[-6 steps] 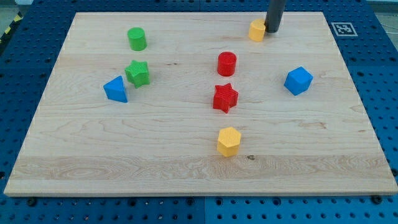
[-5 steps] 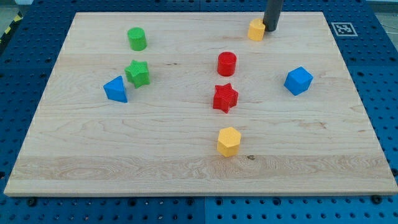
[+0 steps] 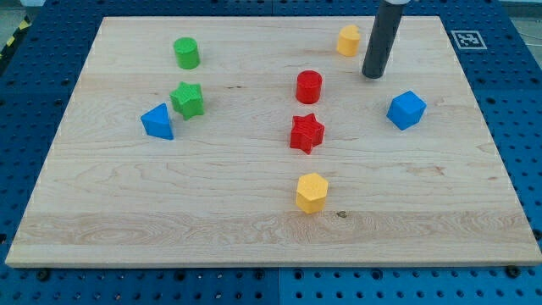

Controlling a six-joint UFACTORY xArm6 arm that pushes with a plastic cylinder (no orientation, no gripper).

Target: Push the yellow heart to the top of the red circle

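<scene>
My tip [image 3: 373,75] rests below-right of yellow heart [image 3: 348,40].

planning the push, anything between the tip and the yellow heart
Nothing: the camera view shows bare board between my tip and the yellow heart.

Lab bench: wooden board [image 3: 254,212] on blue pegboard [image 3: 34,102], fiducial tag [image 3: 467,39].

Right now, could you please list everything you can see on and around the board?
yellow heart: 1, yellow, top edge, right of centre
red circle: 1, red, centre
red star: 1, red, just below the circle
yellow hexagon: 1, yellow, lower centre
blue cube: 1, blue, right
green cylinder: 1, green, upper left
green star: 1, green, left
blue triangle: 1, blue, left, beside the green star
wooden board: 1, light wood
my tip: 1, dark, lower right of the heart, apart
</scene>
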